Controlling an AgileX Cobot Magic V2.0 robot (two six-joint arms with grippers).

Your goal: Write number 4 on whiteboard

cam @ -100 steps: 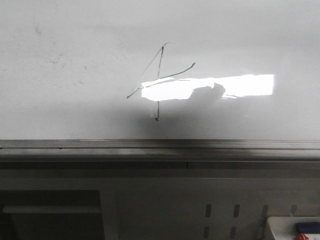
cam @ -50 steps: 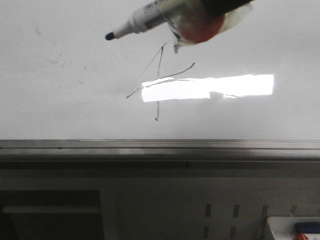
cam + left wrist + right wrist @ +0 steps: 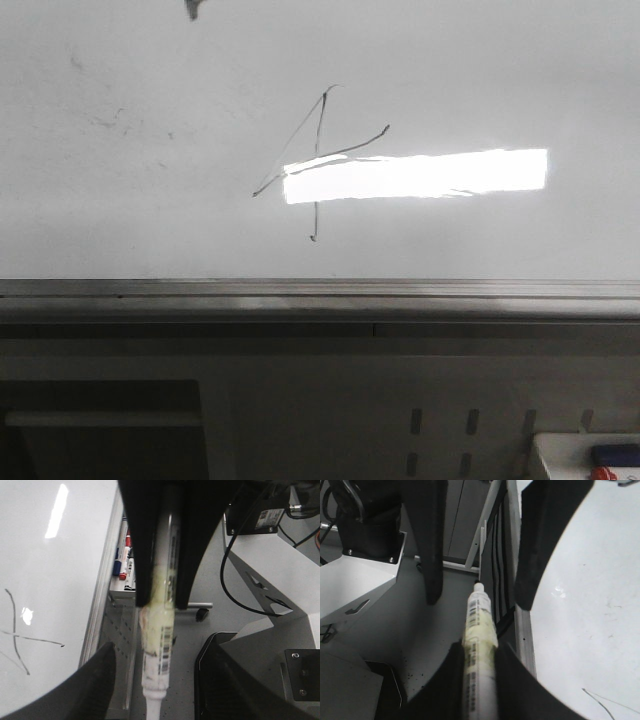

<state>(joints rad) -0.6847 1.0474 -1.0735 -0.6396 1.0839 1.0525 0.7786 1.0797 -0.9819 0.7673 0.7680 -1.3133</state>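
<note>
The number 4 (image 3: 318,160) stands in thin dark lines on the whiteboard (image 3: 120,200), just above the grey edge rail (image 3: 320,292). Part of it also shows in the left wrist view (image 3: 15,640). My right gripper (image 3: 481,652) is shut on a white marker (image 3: 479,625) wrapped in yellowish tape, off the board's edge. The marker's nib end lies between the wide-apart fingers of my left gripper (image 3: 159,680), which is open and does not touch it. In the front view only a dark tip (image 3: 192,8) shows at the top edge.
Several spare markers (image 3: 124,550) lie in a tray beside the board. A white tray (image 3: 590,455) with red and blue items sits at the bottom right. White robot base housings (image 3: 270,570) (image 3: 360,580) and black cables stand nearby.
A little earlier the marker hung across the top of the front view above the 4. It has since moved up and left, almost out of view. The shadow on the board is gone.
</note>
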